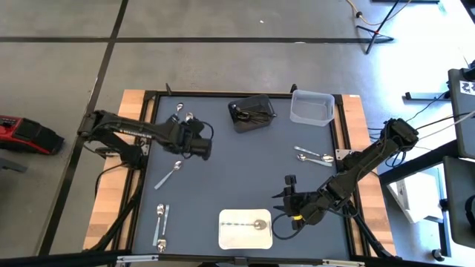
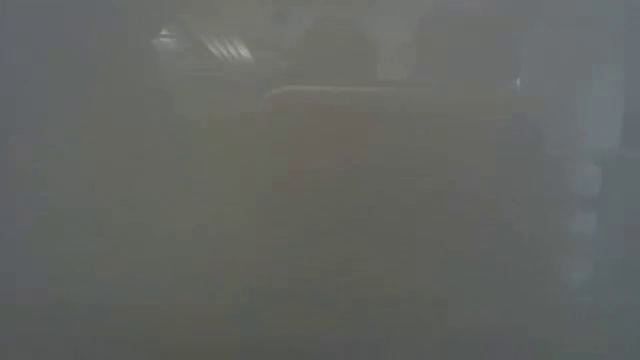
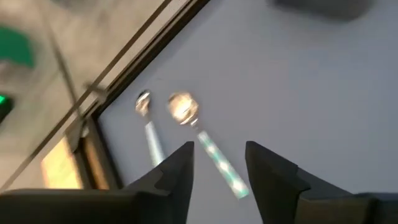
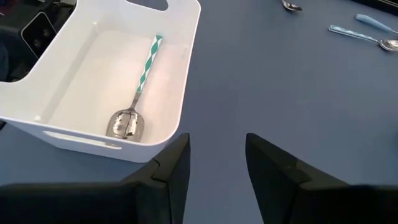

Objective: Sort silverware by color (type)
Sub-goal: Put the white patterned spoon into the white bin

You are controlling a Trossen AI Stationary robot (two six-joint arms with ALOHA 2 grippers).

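Observation:
Silver spoons lie flat on the blue mat: two at the far left [image 1: 184,113], one [image 1: 168,175] left of centre, two [image 1: 160,225] at the near left, two [image 1: 313,155] at the right. One spoon with a teal-striped handle [image 4: 142,87] lies in the white bin [image 1: 227,239]. Dark utensils sit in the black bin [image 1: 251,113]. My left gripper [image 1: 197,137] hovers open beside the far-left pair, whose striped-handled spoon [image 3: 205,140] shows past its fingers. My right gripper [image 4: 217,168] hangs open just right of the white bin, with nothing between its fingers.
A clear bin [image 1: 312,107] stands at the far right beside the black one. The mat's raised black frame [image 1: 148,141] and wooden table edges [image 1: 111,200] border the work area. The low view is fogged and shows nothing usable.

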